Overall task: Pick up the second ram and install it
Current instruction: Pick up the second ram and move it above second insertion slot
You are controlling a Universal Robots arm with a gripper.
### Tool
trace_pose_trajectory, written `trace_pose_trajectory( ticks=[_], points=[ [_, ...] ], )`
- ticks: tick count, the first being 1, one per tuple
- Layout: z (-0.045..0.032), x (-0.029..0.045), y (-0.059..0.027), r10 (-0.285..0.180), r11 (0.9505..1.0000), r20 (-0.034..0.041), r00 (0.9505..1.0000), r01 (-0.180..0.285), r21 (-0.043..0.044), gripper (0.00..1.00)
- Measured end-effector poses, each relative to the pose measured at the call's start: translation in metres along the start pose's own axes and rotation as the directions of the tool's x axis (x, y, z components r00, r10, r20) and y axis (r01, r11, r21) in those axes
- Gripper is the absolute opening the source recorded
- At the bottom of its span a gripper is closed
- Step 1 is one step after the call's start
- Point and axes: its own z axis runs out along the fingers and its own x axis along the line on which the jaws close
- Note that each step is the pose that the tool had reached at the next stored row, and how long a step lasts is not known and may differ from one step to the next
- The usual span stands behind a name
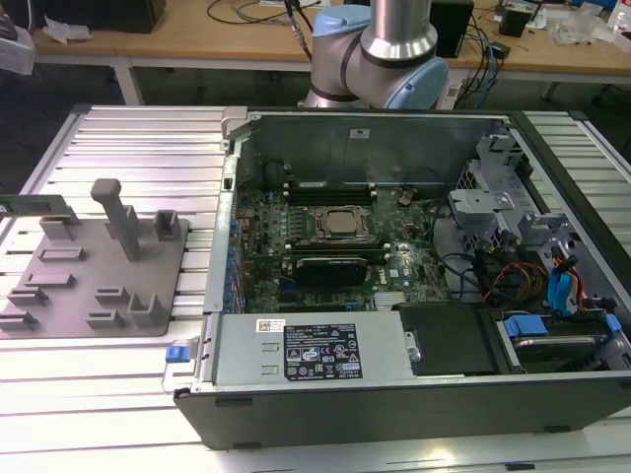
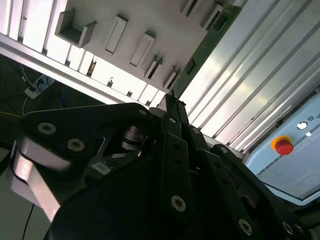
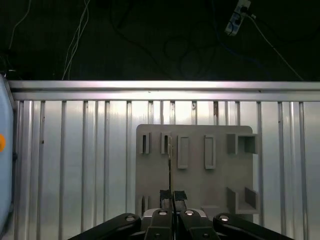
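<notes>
One ram (image 2: 202,50), green, slim, dotted with small dark chips: near end held at the tips of the gripper (image 3: 172,196), far end pointing to the upper right of the second wrist view, along the border between plate (image 2: 150,15) and table (image 2: 260,75). In the first wrist view seen edge-on as a thin line, running from between the two pads (image 3: 165,195) at lower centre up across the plate's slots. Jaws nearly together, clamped on the ram. In the exterior view, ram (image 1: 35,203) as a level green strip at the left edge of the frame, over the plate's upper-left holder; contact with that holder not to be told. One grey plate, flat on the ribbed metal table, bearing low holders and one tall post (image 1: 116,212). One open case (image 1: 394,414) at the exterior view's right of the plate, well apart from the ram; board inside, with socket (image 1: 343,225) at centre and long dark slots (image 1: 330,189) above it in the frame. One arm (image 1: 389,44) at upper centre, behind the case. One red button (image 2: 284,146) on a pale box, lower right of the second wrist view.
</notes>
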Motion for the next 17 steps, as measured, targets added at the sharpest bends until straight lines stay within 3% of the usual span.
trace_pose_trajectory(
  ticks=[12,16,17],
  points=[
    [-0.0381,-0.0016,0.0025,0.000,1.0000,0.0000,1.0000,0.000,0.0000,0.09],
    [-0.0634,-0.0016,0.0042,0.000,1.0000,0.0000,1.0000,0.000,0.0000,0.09],
    [-0.0642,-0.0016,0.0043,0.000,1.0000,0.0001,1.0000,0.000,0.0001,0.09]
  ],
)
